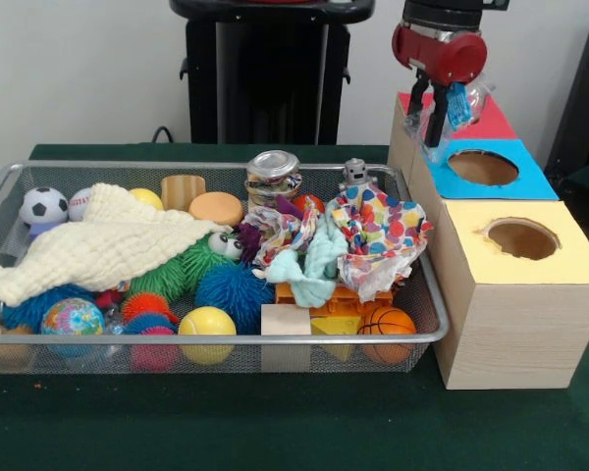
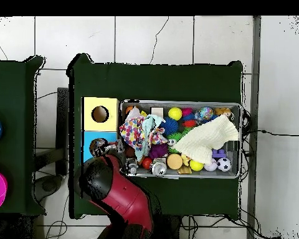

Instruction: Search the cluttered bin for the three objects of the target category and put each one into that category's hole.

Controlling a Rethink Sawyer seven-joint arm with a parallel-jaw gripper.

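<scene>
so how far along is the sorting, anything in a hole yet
Nothing can be confirmed as dropped: the yellow hole looks empty and the blue hole shows nothing inside from here. In hand: the gripper hangs above the blue box, holding a clear and blue crinkly item. Left: releasing it, then more searching in the wire bin, which is full of balls, cloths and cans.

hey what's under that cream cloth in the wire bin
Poking out from under the cream cloth are a soccer ball, green spiky balls with googly eyes, and a blue spiky ball. Whatever lies under its middle is covered and cannot be seen.
</scene>
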